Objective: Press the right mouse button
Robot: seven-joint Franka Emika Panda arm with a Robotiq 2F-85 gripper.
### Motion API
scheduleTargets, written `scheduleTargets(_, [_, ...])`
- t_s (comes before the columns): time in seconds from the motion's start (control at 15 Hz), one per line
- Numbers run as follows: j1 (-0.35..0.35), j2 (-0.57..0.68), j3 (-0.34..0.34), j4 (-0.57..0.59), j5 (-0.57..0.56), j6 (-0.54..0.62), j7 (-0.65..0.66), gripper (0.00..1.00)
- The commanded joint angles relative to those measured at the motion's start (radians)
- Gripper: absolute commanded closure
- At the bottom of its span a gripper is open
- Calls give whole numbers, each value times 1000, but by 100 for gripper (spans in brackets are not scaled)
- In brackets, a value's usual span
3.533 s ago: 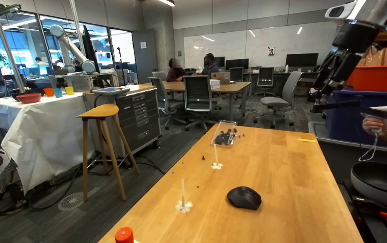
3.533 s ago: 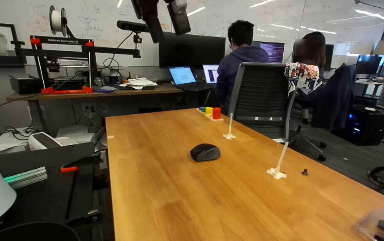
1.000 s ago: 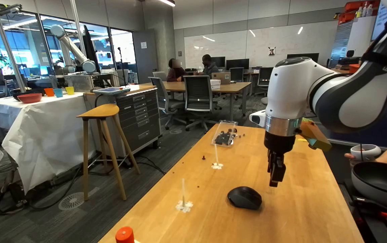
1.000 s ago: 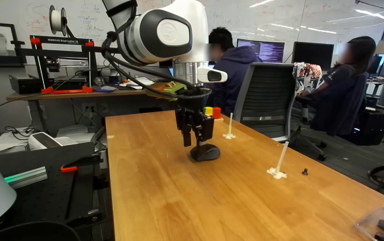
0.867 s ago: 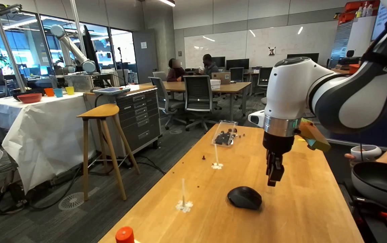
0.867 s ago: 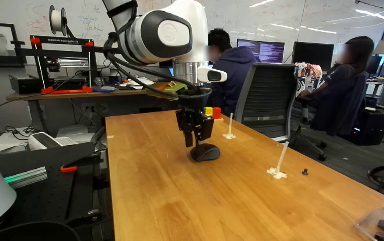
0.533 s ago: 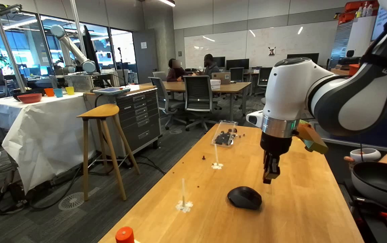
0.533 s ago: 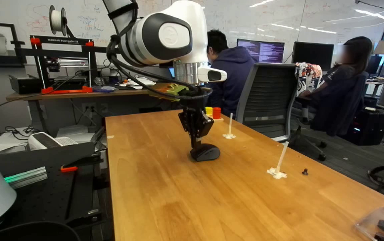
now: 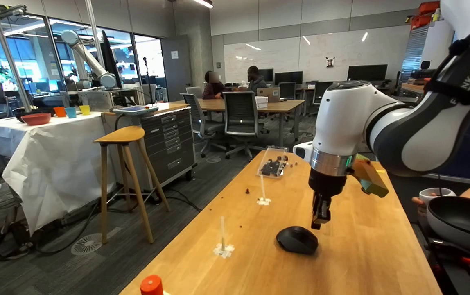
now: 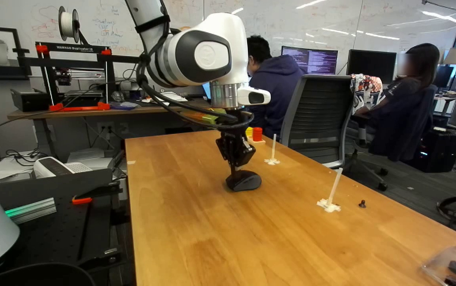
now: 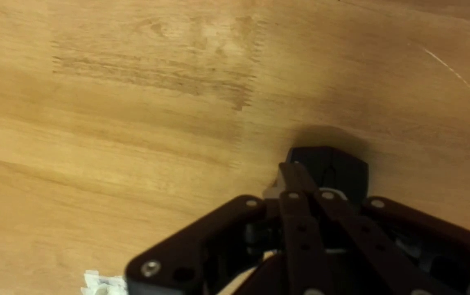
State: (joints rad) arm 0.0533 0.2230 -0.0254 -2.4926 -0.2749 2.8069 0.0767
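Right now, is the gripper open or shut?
The gripper is shut: in the wrist view its fingers lie together, no gap showing at the tips, and partly hide the mouse.

white arm (image 9: 398, 131) | silver wrist collar (image 9: 332, 163) | black cables (image 10: 142, 75) | dark hand (image 11: 298, 174), pale screws (image 11: 150, 268)

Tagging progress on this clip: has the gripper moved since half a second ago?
Yes. In an exterior view, the gripper has shifted left and down in the picture, toward the mouse, judged against the unmoved near stick.
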Motion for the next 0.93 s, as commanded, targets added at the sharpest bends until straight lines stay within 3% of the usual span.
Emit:
scheduleTargets(0.0, [33, 60, -14, 62, -2, 20, 42, 100])
scheduleTargets(0.47, [55, 110, -24, 106, 6, 22, 56, 100])
scheduleTargets(0.87, [42, 59, -25, 71, 12, 32, 41, 100])
